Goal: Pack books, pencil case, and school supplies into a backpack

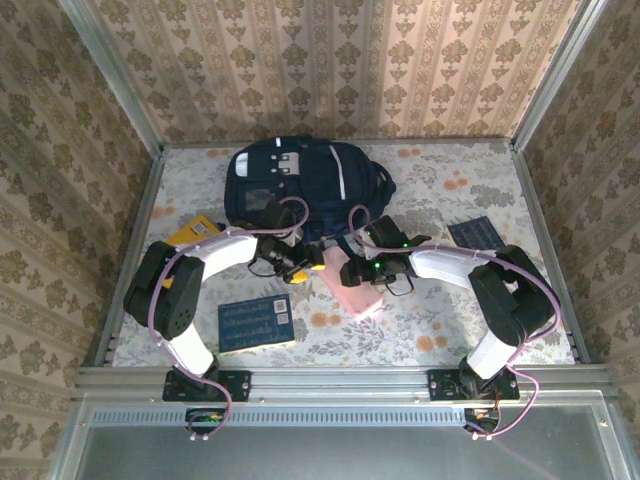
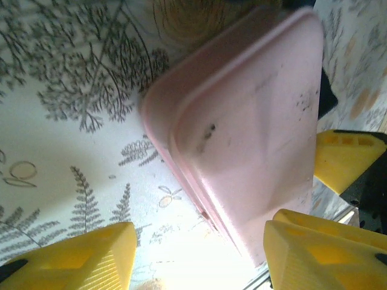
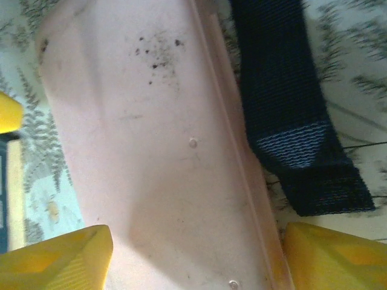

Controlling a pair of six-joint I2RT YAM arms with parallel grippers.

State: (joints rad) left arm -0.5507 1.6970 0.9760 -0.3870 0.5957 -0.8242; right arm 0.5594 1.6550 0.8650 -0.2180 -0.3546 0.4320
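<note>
Hard pale-pink oblong pencil case point(image 1: 360, 292) lies mid-surface, just near of the large navy fabric backpack point(image 1: 300, 180); both arms meet at it. Right pincer point(image 3: 196, 260) spans the case's width, yellow fingers point(image 3: 54, 260) against both long edges, so we read it as holding the case. Left pincer point(image 2: 199, 260) is wide, the case beside its right finger but unclamped, prob. there to steady it. Dark navy webbing strap point(image 3: 296, 121) lies right beside the case. Floral surface point(image 1: 450, 320) also carries a thin blue book w/ pale print point(image 1: 257, 323), near left, not yet packed. Next we'd expect a lift twd the bag opening.
</note>
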